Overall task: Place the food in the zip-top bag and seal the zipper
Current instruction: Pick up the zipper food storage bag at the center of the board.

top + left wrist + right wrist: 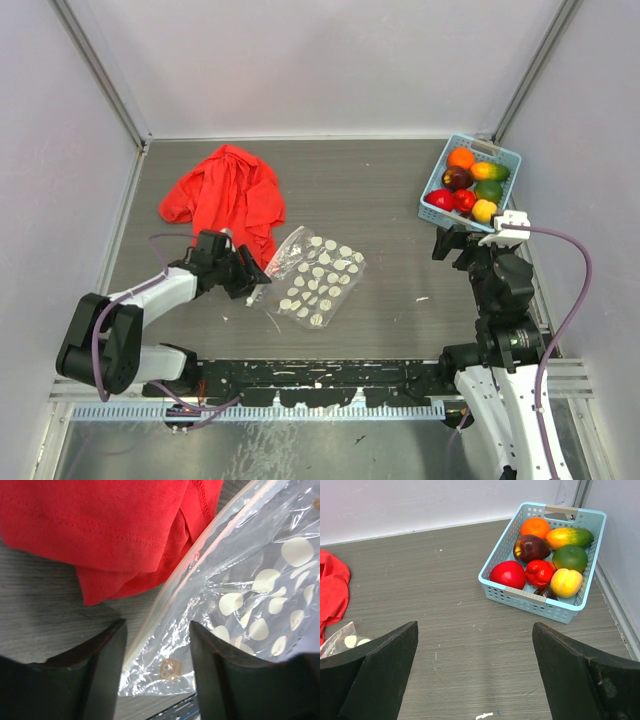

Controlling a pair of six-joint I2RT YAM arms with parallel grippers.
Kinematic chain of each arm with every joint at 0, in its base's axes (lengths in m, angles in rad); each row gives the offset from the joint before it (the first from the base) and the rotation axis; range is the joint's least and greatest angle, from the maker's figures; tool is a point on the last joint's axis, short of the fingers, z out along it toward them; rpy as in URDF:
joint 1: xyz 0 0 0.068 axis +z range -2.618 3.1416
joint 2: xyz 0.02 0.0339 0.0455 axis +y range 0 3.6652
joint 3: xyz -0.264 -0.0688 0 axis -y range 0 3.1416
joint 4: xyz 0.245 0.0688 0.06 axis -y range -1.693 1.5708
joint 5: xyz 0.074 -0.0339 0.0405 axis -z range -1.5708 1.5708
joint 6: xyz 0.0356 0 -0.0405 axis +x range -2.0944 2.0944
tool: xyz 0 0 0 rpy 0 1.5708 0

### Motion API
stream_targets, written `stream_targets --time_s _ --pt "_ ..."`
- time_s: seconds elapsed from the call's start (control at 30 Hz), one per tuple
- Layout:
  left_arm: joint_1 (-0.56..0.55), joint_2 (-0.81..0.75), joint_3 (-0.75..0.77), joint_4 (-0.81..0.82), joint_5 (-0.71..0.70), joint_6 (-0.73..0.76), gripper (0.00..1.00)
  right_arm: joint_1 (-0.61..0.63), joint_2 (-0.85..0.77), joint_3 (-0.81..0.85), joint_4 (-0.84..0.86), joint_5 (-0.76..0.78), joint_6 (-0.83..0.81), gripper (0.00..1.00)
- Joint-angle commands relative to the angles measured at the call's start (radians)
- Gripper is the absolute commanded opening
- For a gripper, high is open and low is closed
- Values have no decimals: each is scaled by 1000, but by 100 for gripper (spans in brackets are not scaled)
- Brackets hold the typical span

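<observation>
The food, several glossy toy fruits and vegetables, lies in a light blue basket at the back right, and shows in the right wrist view. The clear dotted zip-top bag lies flat mid-table. Its zipper strip runs along the edge nearest the red cloth. My left gripper is open, and in the left wrist view its fingers straddle the bag's near corner. My right gripper is open and empty, above the table in front of the basket, its fingers wide apart.
A crumpled red cloth lies at the back left, just beyond the bag, close above my left fingers. Its edge and a bag corner show at the left of the right wrist view. Walls enclose the table on three sides.
</observation>
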Motion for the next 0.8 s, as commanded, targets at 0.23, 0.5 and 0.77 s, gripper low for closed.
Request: stream_targets --time_s 0.23,0.5,0.77 --pt "1 -34 -38 55 45 7 16 -4 10 8 58 -37 -13 100" --pt "-49 -155 56 -81 -50 87 0 -5 73 52 35 -133 11 100" --pt "-136 -275 234 -282 -248 200 0 -4 156 44 90 -341 94 100"
